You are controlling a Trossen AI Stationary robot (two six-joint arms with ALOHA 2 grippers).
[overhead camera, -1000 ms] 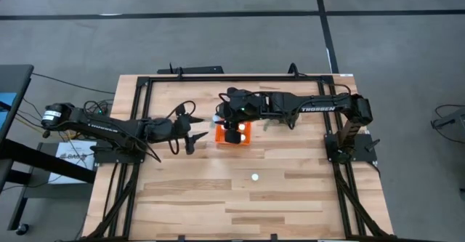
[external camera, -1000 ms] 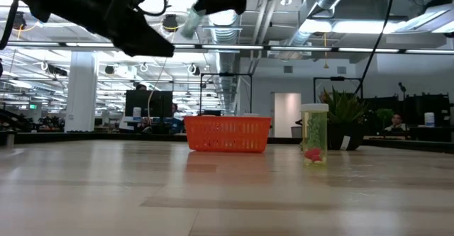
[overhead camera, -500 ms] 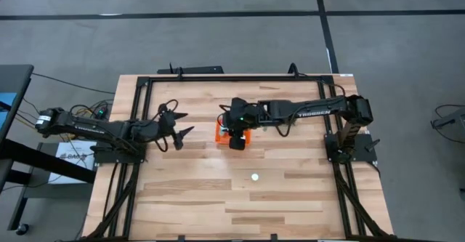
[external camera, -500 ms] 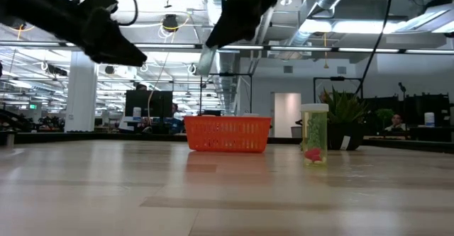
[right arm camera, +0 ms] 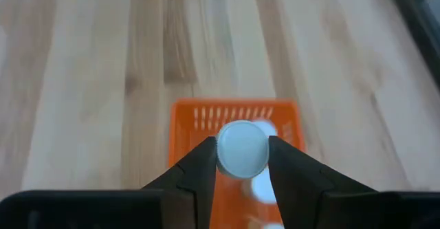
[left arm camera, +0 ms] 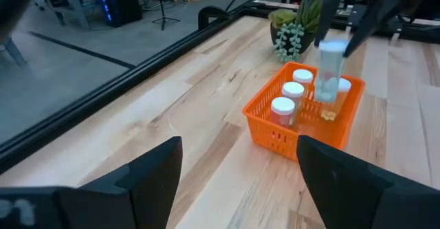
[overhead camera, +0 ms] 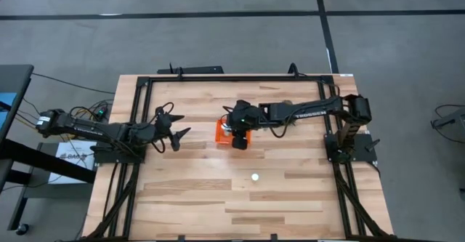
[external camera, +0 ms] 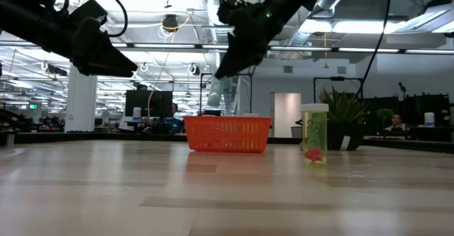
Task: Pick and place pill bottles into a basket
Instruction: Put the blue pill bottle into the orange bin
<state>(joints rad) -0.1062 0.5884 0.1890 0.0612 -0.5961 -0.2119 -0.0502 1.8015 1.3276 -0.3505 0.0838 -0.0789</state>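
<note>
I have the right tool (right arm camera: 242, 161) clamped on a bottle (left arm camera: 330, 69), hanging right above the basket (overhead camera: 221, 135) near the middle of the counter (overhead camera: 189, 191). From the right wrist view the bottle's pale cap sits snug between the two fingers (right arm camera: 194, 167), with the orange basket directly below it. The left wrist view shows the bottle hanging upright over the far side of the basket, apart from the ones inside.

In the basket I count at least three white-capped bottles (left arm camera: 292, 95) already standing, so I judge the job well past halfway. One more bottle (overhead camera: 254, 176) stands alone on the counter, nearer the front edge and well apart from the basket; in the low view it is the clear one with a pale lid and something red at the bottom. That one is left to fetch once the held bottle is dropped in.

My left tool (left arm camera: 237, 181) is spread wide and holds nothing, hovering off to the left of the basket, aimed toward it. A small plant (left arm camera: 292, 29) sits to the right of the basket.
</note>
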